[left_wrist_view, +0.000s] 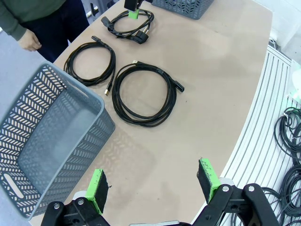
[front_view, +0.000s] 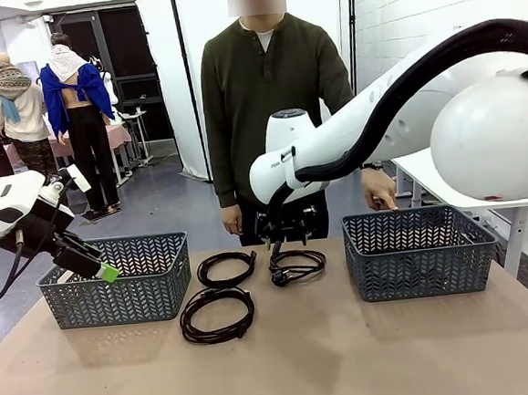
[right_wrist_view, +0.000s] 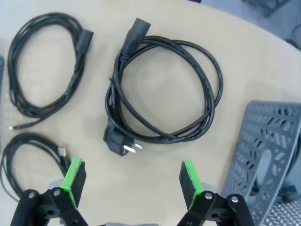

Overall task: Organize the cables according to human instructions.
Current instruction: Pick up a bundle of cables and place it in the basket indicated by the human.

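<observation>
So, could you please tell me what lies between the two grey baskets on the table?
In the front view, three coiled black cables lie there.

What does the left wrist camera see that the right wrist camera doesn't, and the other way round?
Left wrist view: the open left gripper, the grey left basket and a person's hand. Right wrist view: the power plug close up, its two pins clear. Both: the open right gripper, the power cable beneath it, a far coiled cable, a near coiled cable and the tan table.
</observation>
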